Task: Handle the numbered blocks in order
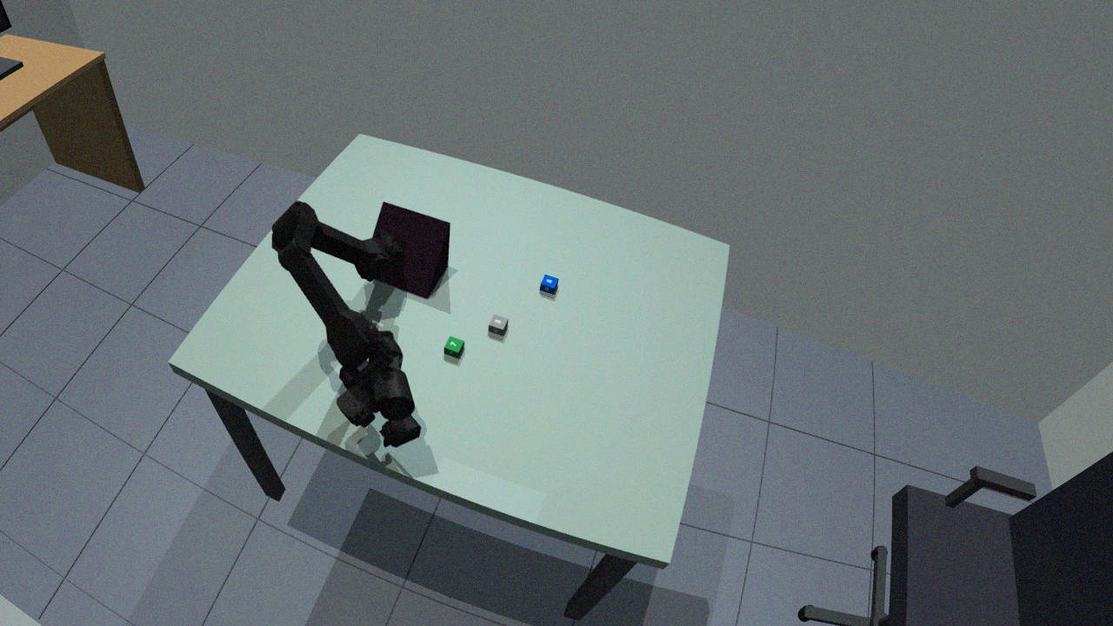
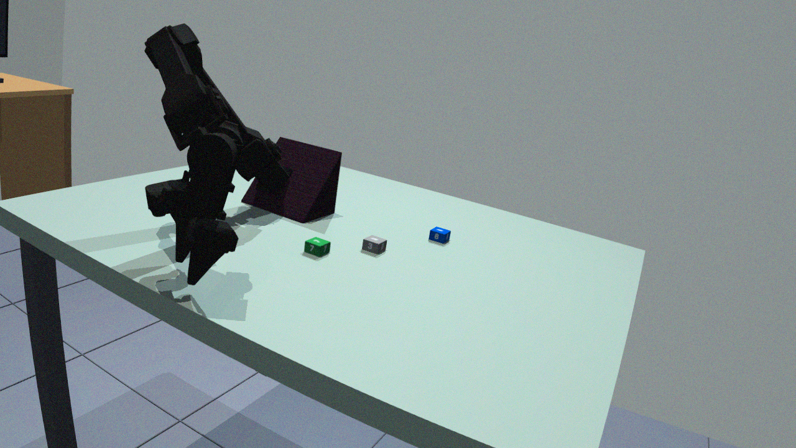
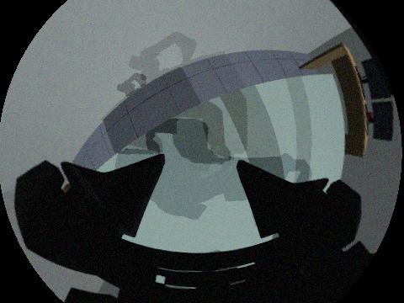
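A grey block point(image 1: 497, 325) point(image 2: 374, 245) showing 3 sits on the table between the other two blocks. A green block point(image 1: 453, 347) point(image 2: 317, 246) showing 7 is nearest to the arm. A blue block point(image 1: 549, 283) point(image 2: 439, 234) showing 8 is farthest from it. My gripper point(image 1: 375, 432) point(image 2: 185, 272) point(image 3: 202, 161) is open and empty, fingers pointing down above the table's front left edge, left of the green block in the exterior view. It is apart from all blocks. No block shows in the wrist view.
The pale green table point(image 1: 591, 389) point(image 2: 445, 312) point(image 3: 189, 236) carries a dark wedge-shaped box point(image 1: 420, 256) point(image 2: 317, 178) beside the arm's base. A wooden desk point(image 1: 54, 66) point(image 2: 33, 133) point(image 3: 355, 101) stands off to the left. A dark chair point(image 1: 949, 552) is at the lower right.
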`<action>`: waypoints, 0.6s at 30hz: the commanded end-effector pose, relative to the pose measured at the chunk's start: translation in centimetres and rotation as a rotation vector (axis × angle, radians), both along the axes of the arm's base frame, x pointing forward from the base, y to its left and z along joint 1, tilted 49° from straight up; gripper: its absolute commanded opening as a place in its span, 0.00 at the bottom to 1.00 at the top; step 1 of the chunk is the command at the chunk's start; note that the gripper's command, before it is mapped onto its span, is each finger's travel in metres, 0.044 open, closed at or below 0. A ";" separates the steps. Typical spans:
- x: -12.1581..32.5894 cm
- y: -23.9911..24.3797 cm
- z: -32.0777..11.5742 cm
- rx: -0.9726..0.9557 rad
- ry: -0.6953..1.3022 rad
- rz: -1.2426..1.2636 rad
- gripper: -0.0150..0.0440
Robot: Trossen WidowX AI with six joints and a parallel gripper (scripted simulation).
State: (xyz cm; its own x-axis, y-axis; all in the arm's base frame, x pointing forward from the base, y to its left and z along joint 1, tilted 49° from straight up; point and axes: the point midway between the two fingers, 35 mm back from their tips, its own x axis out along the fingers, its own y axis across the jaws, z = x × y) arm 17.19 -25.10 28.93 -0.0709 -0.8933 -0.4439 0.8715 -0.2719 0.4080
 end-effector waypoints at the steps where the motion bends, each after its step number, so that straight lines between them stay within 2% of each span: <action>1: 3.6 3.7 -2.8 0.095 0.229 0.235 0.93; 9: 7.5 11.8 -7.3 0.187 0.691 0.662 0.93; 18: 7.4 20.9 -10.7 0.162 1.258 1.096 0.93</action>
